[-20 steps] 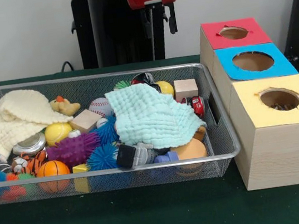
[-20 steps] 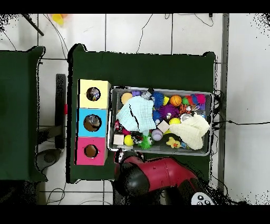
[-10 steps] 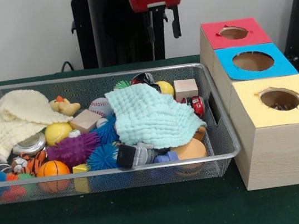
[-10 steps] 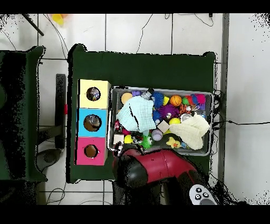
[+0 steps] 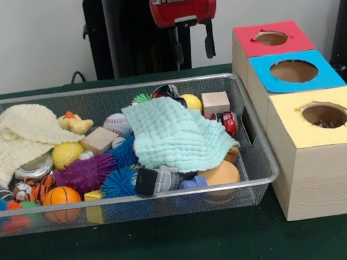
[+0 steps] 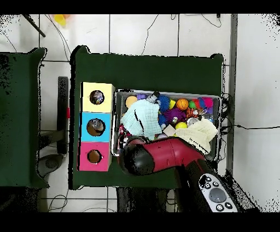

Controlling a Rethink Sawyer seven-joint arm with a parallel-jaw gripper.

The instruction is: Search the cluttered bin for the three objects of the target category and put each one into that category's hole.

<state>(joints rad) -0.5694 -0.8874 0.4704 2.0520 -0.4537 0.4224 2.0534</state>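
Observation:
My gripper (image 5: 193,43) hangs open and empty above the back rim of the wire bin (image 5: 263,156), just behind a wooden cube (image 5: 215,103). The bin holds a light blue cloth (image 5: 178,136), a red toy car (image 5: 228,122), a baseball (image 5: 116,123), two yellow balls (image 5: 66,154), a rubber duck (image 5: 74,123), spiky balls (image 5: 85,174) and an orange ball (image 5: 60,196). Beside it stand boxes with a red-topped hole (image 5: 271,38), a blue-topped hole (image 5: 293,71) and a yellow-topped hole (image 5: 325,115). From overhead, the red arm (image 6: 164,158) covers the bin's lower edge and hides the gripper.
One cream cloth lies at the bin's left end over other items. A tin can (image 5: 33,168), a tiger toy (image 5: 32,189) and a second wooden block (image 5: 100,139) sit nearby. The light blue cloth (image 6: 141,119) covers part of the clutter.
My gripper has shifted right in the front view, toward the boxes, and come slightly lower. Overhead, the arm has swung up over the bin's lower edge. Nothing in the bin moved.

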